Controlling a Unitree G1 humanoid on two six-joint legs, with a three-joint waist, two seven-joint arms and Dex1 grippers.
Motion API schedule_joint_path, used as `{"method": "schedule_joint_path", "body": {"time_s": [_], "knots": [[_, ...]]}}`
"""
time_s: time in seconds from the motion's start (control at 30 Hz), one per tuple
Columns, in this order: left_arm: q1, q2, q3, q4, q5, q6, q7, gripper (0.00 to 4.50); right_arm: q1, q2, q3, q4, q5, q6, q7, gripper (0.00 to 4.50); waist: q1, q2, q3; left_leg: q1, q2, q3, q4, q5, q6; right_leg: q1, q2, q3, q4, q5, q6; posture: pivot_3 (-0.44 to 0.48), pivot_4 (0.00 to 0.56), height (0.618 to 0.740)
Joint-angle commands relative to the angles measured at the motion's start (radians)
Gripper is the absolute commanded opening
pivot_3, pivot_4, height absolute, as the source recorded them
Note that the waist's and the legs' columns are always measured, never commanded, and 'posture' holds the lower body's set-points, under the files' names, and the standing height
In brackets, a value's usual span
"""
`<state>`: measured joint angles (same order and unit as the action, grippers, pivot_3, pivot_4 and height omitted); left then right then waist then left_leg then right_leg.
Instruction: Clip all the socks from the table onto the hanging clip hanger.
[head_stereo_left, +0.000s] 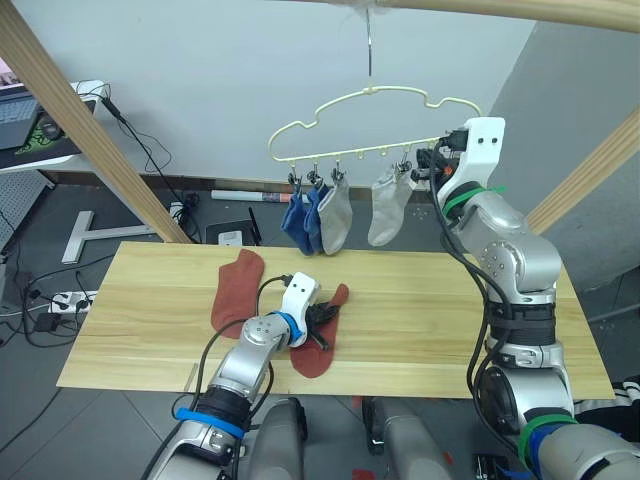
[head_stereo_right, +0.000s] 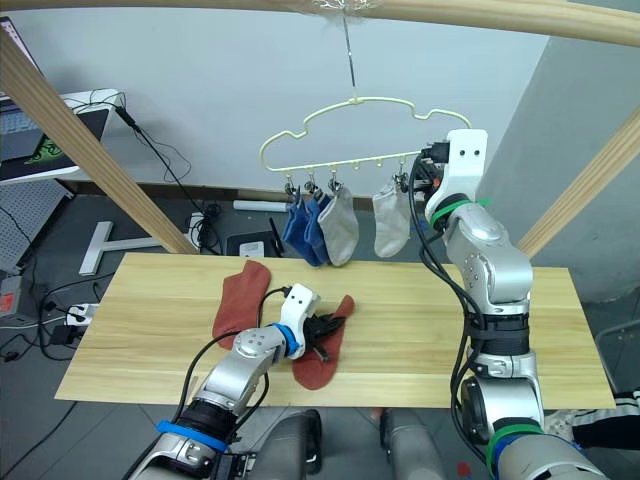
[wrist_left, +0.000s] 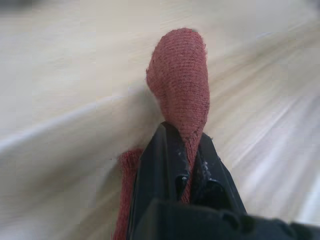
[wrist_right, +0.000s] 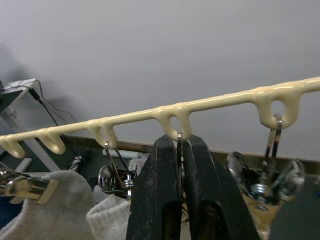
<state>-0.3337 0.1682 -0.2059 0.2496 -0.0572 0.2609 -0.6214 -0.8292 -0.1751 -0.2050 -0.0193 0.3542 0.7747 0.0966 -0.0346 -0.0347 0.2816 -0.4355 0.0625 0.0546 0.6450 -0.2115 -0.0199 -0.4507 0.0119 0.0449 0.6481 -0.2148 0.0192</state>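
The pale-yellow clip hanger (head_stereo_left: 370, 98) hangs by its hook from a wooden pole above the table (head_stereo_left: 450, 320). Two blue socks (head_stereo_left: 300, 222) and two light grey socks (head_stereo_left: 336, 215) (head_stereo_left: 388, 208) hang from its clips. A rust-red sock (head_stereo_left: 237, 290) lies flat on the table. A second rust-red sock (head_stereo_left: 316, 358) lies beside it, with my left gripper (head_stereo_left: 322, 318) shut on it. In the left wrist view the sock's fabric (wrist_left: 180, 85) is pinched between the black fingers. My right gripper (head_stereo_left: 432, 165) is up at the hanger's right end. It is shut on a metal clip (wrist_right: 179, 142) under the bar (wrist_right: 220, 102).
Thick wooden frame poles slant down on the left (head_stereo_left: 90, 130) and right (head_stereo_left: 590, 170), and one runs across the top. Behind the table, on the floor, lie cables and a power strip (head_stereo_left: 60, 300). A desk with a laptop (head_stereo_left: 20, 115) stands far left.
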Motion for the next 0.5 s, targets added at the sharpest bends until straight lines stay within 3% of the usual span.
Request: {"method": "schedule_joint_path", "body": {"time_s": [0.03,0.2,0.5], "knots": [[-0.033,-0.027,0.007,-0.109,-0.044,-0.003,-0.009,0.03,-0.056,-0.006,-0.107,0.013,0.084,0.103,-0.038,0.0,0.0,0.0,0.0,0.0,0.0,0.0,0.0,0.0,0.0,0.0,0.0,0.0,0.0,0.0,0.0,-0.112,0.293,0.74],[-0.123,-0.066,-0.012,-0.174,-0.035,-0.03,0.016,0.03,-0.175,-0.007,-0.324,0.086,0.287,0.405,-0.117,0.0,0.0,0.0,0.0,0.0,0.0,-0.001,0.0,0.0,0.0,0.0,0.0,-0.001,0.0,0.0,0.0,-0.112,0.293,0.74],[-0.277,-0.135,-0.009,-0.117,-0.045,0.005,0.06,0.03,-0.244,-0.024,-0.41,0.119,0.386,0.552,-0.167,0.0,-0.002,0.0,0.0,-0.002,-0.001,-0.001,-0.001,0.0,0.0,0.0,0.0,0.0,-0.002,0.0,0.0,-0.123,0.294,0.74]]}}
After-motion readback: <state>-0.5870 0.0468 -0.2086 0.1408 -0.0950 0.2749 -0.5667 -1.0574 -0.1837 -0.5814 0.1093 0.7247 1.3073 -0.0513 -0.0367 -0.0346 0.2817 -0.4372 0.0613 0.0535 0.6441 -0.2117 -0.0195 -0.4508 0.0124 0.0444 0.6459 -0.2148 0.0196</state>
